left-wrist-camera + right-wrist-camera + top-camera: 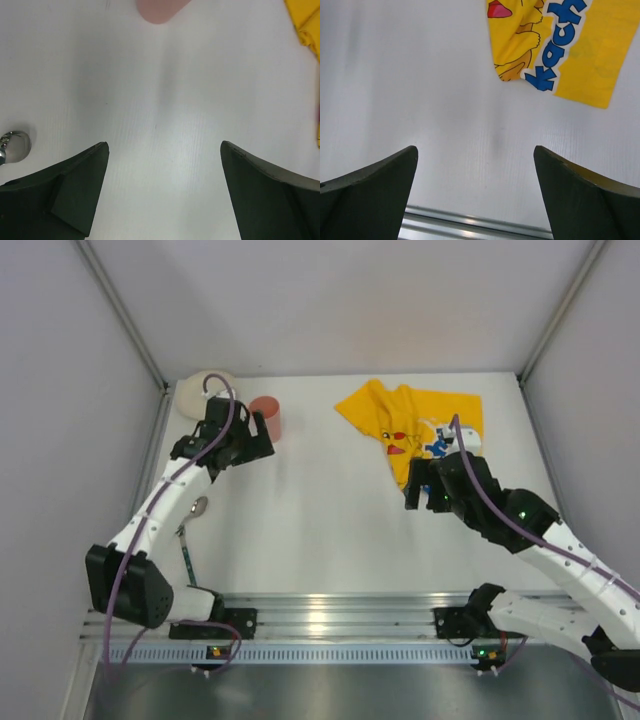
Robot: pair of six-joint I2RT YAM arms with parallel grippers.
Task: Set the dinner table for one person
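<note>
the left arm (165, 502) rises from its base at the near left edge and runs up the left side of the table (320, 530), bent at the elbow, with the left gripper (164, 146) angled down toward the table. its fingers (75, 187) are spread wide, with only bare tabletop between them. a pink cup (267, 418) stands upright just ahead of the fingertips, close to them but not gripped. beyond the cup, in the far left corner, sits a pale round dish (205, 390), partly crossed by the arm's cable. a spoon (190, 530) lies on the table beside the left forearm, its bowl end toward the far side and its handle toward the near edge.

the right arm (560, 550) comes in from the near right corner and angles inward. the right gripper (475, 148) sits well above the table at the near edge of a yellow cartoon-print cloth (410, 425). its jaws are also wide apart and hold nothing. the cloth lies rumpled on the far right part of the table, and in the wrist view it is ahead of the fingertips and apart from them.

the white table fills the floor between the grey walls (60, 390), and a metal rail (330, 625) runs along its near edge.
</note>
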